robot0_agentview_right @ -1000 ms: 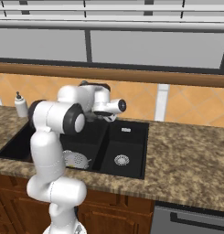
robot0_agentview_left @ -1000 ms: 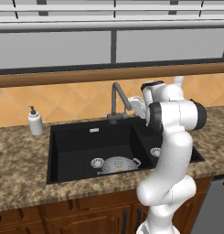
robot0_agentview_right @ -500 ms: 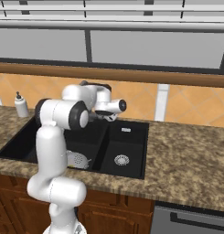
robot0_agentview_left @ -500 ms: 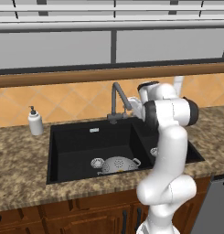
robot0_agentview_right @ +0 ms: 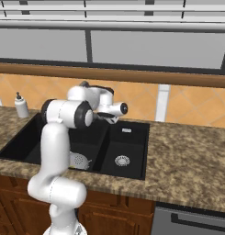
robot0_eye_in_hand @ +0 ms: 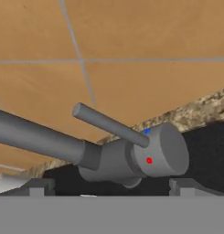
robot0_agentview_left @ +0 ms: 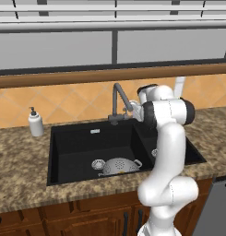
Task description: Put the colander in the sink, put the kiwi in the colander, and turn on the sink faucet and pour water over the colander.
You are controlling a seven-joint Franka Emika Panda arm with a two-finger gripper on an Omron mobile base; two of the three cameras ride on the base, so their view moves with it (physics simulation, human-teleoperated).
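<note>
The silver colander (robot0_agentview_left: 118, 165) sits on the floor of the large basin of the black sink (robot0_agentview_left: 77, 146), and it peeks out behind my arm as the colander (robot0_agentview_right: 78, 160). The kiwi is hidden. At the back of the sink stands the dark grey sink faucet (robot0_agentview_left: 116, 99), with no water at its spout. My gripper (robot0_eye_in_hand: 113, 187) is open and right in front of the faucet's base (robot0_eye_in_hand: 154, 155). The small lever (robot0_eye_in_hand: 109, 123) sticks up above and between the fingertips (robot0_eye_in_hand: 36, 187), untouched.
A white soap bottle (robot0_agentview_left: 35, 123) stands on the speckled counter left of the sink. The smaller basin (robot0_agentview_right: 130, 147) with its round drain lies to the right. Orange tiled wall rises close behind the faucet. A dishwasher front (robot0_agentview_left: 220, 207) is at lower right.
My arm has eased slightly left, toward the faucet. The jaws have stayed open and the colander has not moved.
</note>
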